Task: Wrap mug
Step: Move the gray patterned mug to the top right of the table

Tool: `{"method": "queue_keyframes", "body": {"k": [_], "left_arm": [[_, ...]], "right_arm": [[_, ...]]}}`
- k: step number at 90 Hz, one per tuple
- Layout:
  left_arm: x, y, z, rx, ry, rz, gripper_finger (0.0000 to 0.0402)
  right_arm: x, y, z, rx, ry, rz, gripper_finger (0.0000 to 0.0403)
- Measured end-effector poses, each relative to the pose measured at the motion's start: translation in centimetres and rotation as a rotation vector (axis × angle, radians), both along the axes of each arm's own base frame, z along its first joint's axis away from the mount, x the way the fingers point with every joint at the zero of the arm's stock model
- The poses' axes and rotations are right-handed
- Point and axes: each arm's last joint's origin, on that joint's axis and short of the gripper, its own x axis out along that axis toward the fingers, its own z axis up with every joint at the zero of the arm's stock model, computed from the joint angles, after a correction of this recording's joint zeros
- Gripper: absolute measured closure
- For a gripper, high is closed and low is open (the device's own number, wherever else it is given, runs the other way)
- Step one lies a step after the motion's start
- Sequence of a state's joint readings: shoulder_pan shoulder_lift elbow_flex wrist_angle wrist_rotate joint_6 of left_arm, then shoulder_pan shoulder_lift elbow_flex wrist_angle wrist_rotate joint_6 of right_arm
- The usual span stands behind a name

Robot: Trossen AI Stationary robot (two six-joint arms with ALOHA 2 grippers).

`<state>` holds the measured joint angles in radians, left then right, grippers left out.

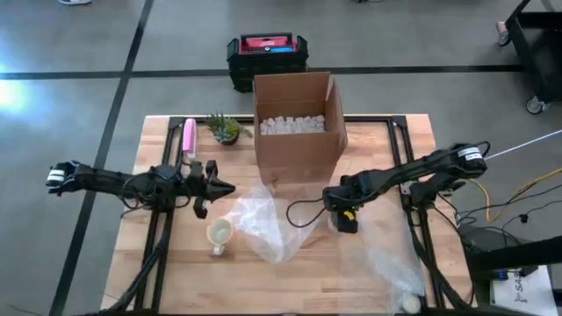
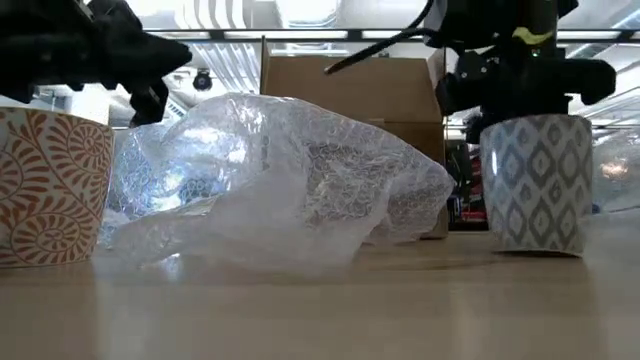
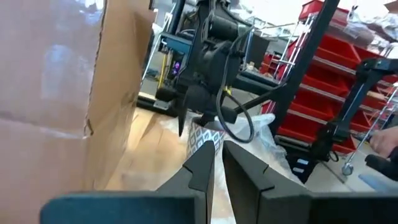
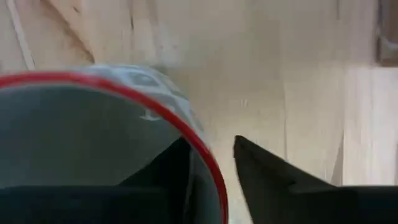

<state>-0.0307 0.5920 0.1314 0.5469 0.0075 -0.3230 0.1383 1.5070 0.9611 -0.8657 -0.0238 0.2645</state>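
Mug [image 2: 532,182], grey-patterned with a red rim, stands upright on the table [image 1: 290,281] right of the bubble wrap [image 1: 263,224]. Right gripper [image 4: 211,158] straddles its wall, one finger inside, one outside, still open around the rim. We judge it rigid, breakable, glaze slick. Left gripper [image 1: 224,187] hovers nearly closed, empty. Cardboard box [image 1: 297,123] crowds the rear; front stays open. Second mug [image 1: 219,233] sits near the wrap.

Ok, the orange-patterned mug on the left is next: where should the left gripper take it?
Probably by the rim, from above. The orange-patterned mug stands upright with its mouth open upward, so one finger can go inside the wall and one outside, as the right gripper does on the grey-patterned mug. Its handle points away from the bubble wrap, so avoid that side. The left gripper hovers nearby, shut.
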Motion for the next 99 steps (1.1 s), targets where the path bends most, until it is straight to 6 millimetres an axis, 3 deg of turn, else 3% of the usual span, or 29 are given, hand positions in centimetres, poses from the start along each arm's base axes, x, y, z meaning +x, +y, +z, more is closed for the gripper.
{"method": "queue_keyframes", "body": {"k": [11,26,42,80,99], "left_arm": [[0.5,0.1,0.0,0.001,-0.018,0.031,0.0381],[1.2,0.4,-0.5,0.014,0.011,0.167,0.0381],[1.9,0.5,-1.1,0.014,0.031,0.211,0.0381],[4.3,0.5,0.6,0.012,0.003,0.21,0.0381],[6.7,0.3,0.7,0.036,0.07,0.171,0.0381]], "right_arm": [[-0.9,-0.2,0.8,-0.023,0.029,0.015,0.0392],[-3.1,-1.3,3.6,-0.11,-0.008,-0.052,0.0382],[-5.1,-3.9,6.0,-0.198,-0.09,-0.179,0.0397],[-7.7,-13.7,3.1,-0.239,-0.014,-0.547,0.0395],[-7.7,-16.1,1.7,-0.155,-0.011,-0.577,0.0391]]}}
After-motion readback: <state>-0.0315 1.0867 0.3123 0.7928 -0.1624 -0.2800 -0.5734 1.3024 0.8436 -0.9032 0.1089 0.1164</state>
